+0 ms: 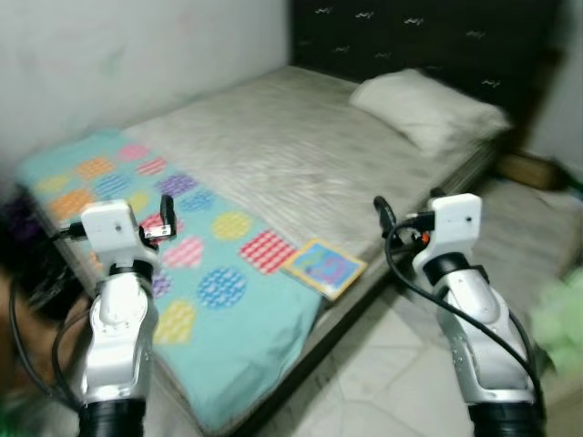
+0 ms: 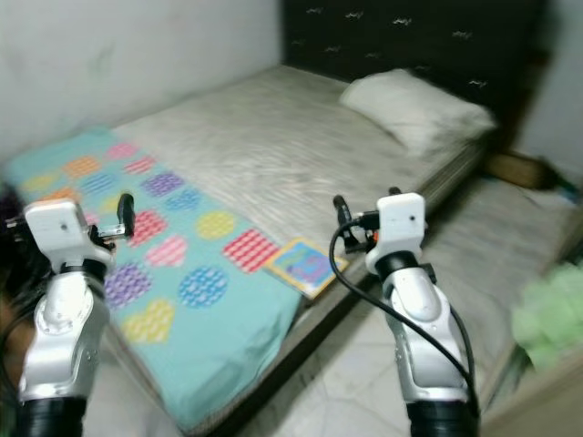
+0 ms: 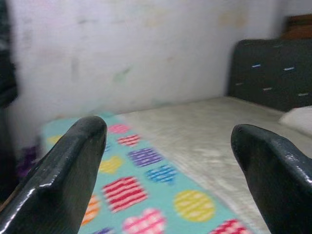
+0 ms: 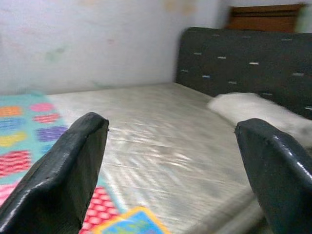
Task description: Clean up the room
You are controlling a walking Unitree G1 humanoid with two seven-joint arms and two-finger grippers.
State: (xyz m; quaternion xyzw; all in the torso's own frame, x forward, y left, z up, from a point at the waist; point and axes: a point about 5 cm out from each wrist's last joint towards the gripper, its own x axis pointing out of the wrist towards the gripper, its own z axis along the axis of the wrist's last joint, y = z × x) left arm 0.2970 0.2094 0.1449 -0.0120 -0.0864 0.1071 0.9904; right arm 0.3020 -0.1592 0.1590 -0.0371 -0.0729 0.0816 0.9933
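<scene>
**Both tools raised and spread before the bed**

The bed (image 1: pixel 301 155) is the landmark: a grey, striped mattress running from the near corner back to a dark padded headboard (image 1: pixel 428 36). A white pillow (image 1: pixel 428 109) lies on the bed just in front of the headboard. A turquoise blanket (image 1: pixel 182 273) with coloured spots covers the foot end of the bed and hangs over its near edge. A thin book (image 1: pixel 323 267) with a blue and yellow cover lies flat on the bed at its near side edge, touching the edge of the blanket.

The left tool (image 3: pixel 165 185) is held up over the blanket end of the bed, its two black fingers (image 3: pixel 63 180) spread wide with nothing between them. The right tool (image 4: pixel 170 180) hovers beside the bed's near side edge, close to the book, fingers likewise spread and holding nothing.

Pale floor tiles (image 1: pixel 383 382) lie beside the bed. The head views are blurred, and a green shape (image 1: pixel 560 319) beyond the bed's side cannot be identified.
</scene>
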